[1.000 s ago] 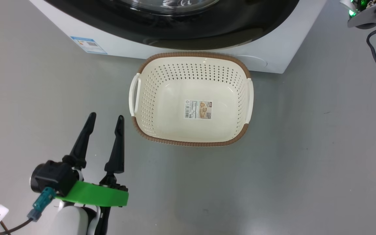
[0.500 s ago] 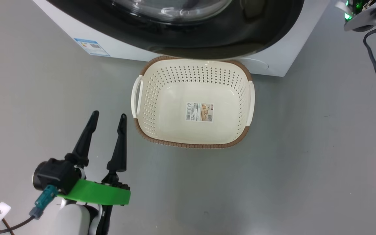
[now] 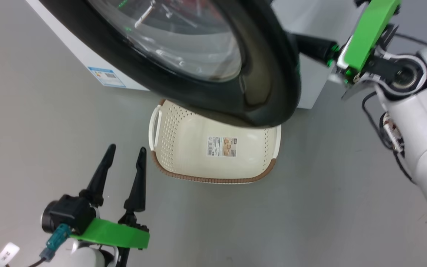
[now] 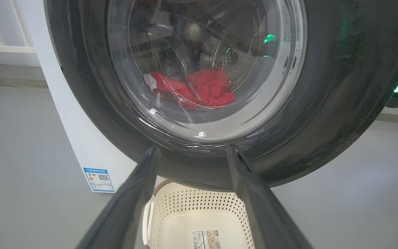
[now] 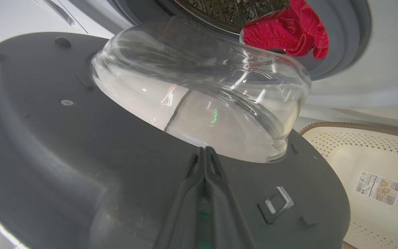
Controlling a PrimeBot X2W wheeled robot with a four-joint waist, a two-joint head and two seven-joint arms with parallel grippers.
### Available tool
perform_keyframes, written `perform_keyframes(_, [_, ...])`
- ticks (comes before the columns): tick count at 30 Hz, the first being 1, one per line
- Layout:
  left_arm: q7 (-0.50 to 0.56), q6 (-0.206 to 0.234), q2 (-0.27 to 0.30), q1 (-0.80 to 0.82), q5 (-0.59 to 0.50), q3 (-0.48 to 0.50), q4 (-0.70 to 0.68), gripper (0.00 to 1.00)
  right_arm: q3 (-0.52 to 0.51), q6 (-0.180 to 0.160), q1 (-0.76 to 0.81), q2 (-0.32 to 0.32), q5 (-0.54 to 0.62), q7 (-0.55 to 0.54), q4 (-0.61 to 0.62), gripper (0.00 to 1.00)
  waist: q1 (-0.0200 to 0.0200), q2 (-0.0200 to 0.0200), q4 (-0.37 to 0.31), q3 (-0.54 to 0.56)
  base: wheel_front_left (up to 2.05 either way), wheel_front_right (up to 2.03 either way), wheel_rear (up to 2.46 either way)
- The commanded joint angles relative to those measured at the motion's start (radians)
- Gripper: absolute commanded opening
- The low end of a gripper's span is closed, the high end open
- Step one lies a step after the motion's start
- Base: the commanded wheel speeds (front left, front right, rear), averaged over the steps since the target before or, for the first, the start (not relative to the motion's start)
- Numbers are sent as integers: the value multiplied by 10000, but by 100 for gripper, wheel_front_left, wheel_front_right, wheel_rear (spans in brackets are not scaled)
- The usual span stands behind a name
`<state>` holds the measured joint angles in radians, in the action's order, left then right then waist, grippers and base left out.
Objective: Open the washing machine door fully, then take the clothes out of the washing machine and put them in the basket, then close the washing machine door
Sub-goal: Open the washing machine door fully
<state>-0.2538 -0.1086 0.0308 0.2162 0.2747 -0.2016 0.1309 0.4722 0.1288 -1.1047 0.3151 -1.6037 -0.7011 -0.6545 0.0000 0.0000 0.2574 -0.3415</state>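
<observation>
**Supervisor:** Start with the right pincer (image 5: 204, 154).

**Inspector:** Clenched, fingers pressed flat together with nothing between them. It lies along the dark inner face of the washing machine door (image 3: 265, 74), just short of the clear glass bowl (image 5: 199, 90). I cannot confirm whether it is pressing on the panel or sitting just off it.

**Supervisor:** And what has changed?

**Inspector:** A second ago the door stood only slightly ajar and that arm was off at the upper right. Now the door stands swung out from the front, and the pincer is behind its free edge. The head camera has also shifted, so I discount part of the apparent movement.

**Supervisor:** The other arm?

**Inspector:** The left pincer (image 3: 127, 149) is released, fingers spread, holding nothing. It hovers over the floor (image 3: 328, 193) near the basket (image 3: 206, 178), as before.

**Supervisor:** Location of the load?

**Inspector:** The clothes (image 4: 202, 88) are inside the drum, a red heap low at the mouth, untouched. The basket has nothing in it but its label, and from the head view the door rim overhangs its far half.

**Supervisor:** Assessment?

**Inspector:** The opening step is under way, not finished. In my judgement the door needs more swing before either arm can reach the drum and drop into the basket.
</observation>
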Motion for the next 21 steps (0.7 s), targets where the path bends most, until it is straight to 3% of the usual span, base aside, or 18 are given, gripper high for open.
perform_keyframes(1, [-80, 63, 194, -100, -80, 294, -183, 100, 99, 19, 261, -226, 48, -87, 370, 0, 0, 0, -46, 246, 0, 0, 0])
perform_keyframes(21, [-80, 312, 194, -1139, -75, 222, -215, 100, 1026, 19, 2657, -596, 74, -857, 2426, 0, 0, 0, 468, 1437, 0, 0, 0])
